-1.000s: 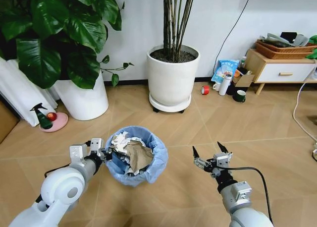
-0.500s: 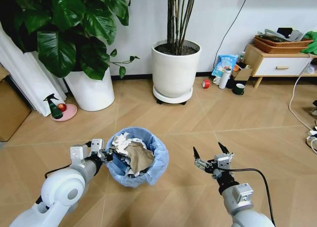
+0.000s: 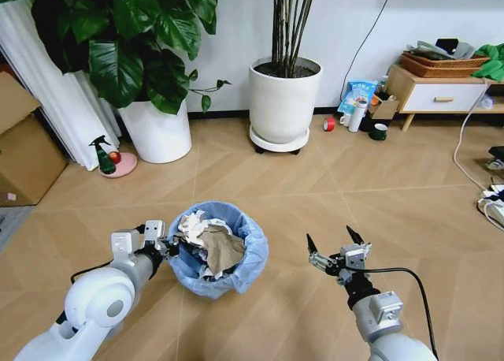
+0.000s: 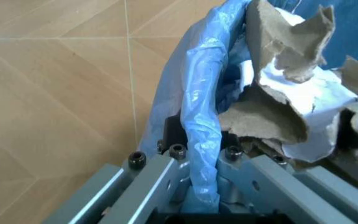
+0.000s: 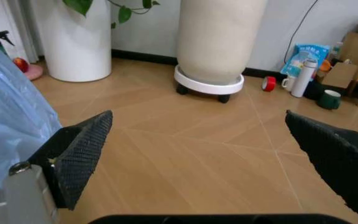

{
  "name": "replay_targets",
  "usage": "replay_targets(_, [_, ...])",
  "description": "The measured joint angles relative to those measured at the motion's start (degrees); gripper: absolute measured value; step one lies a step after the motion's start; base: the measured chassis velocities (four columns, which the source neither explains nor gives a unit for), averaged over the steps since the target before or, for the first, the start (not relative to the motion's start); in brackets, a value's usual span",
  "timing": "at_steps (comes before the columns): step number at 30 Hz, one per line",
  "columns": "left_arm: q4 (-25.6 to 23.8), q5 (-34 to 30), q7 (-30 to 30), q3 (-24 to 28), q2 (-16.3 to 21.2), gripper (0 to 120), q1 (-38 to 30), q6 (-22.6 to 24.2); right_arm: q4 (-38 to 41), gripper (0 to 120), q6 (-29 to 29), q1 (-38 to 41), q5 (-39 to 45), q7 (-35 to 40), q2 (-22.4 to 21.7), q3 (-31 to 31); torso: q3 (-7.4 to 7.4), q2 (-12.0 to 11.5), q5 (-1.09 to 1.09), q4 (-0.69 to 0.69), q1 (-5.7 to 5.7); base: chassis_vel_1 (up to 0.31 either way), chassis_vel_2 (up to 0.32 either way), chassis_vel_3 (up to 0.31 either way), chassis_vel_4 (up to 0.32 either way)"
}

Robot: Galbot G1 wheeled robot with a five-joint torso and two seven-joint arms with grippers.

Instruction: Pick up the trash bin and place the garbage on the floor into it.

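Left gripper jaws clamp the trash bin rim; garbage hides its inside. Right gripper jaws gape.

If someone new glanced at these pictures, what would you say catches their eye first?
Most striking is the trash bin, low in the middle of the head view, its blue bag stuffed with crumpled paper and brown card, with the left gripper clamped on its rim. To its right, the right gripper hangs open above bare floor. Behind them, two big white plant pots stand against the wall.
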Motion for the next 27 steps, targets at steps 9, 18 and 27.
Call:
replay_targets(9, [-0.1, -0.1, -0.1, 0.0, 0.1, 0, 0.0, 0.0, 0.0, 100, 0.2, -0.1, 0.0, 0.0, 0.1, 0.1, 0.0, 0.0, 0.01, 0.0, 0.0, 0.268, -0.128, -0.246, 0.125])
replay_targets(18, [-0.2, -0.1, -0.2, 0.0, 0.1, 0, -0.1, 0.0, 0.1, 100, 0.3, -0.3, 0.0, 0.1, 0.1, 0.2, 0.0, 0.0, 0.03, 0.01, 0.0, 0.235, -0.129, -0.251, 0.123])
replay_targets(27, [-0.3, -0.1, -0.2, 0.0, -0.1, 0, -0.1, 0.0, 0.1, 100, 0.4, -0.3, -0.1, 0.1, 0.0, 0.2, 0.0, 0.0, -0.01, 0.0, 0.0, 0.242, -0.175, -0.248, 0.165])
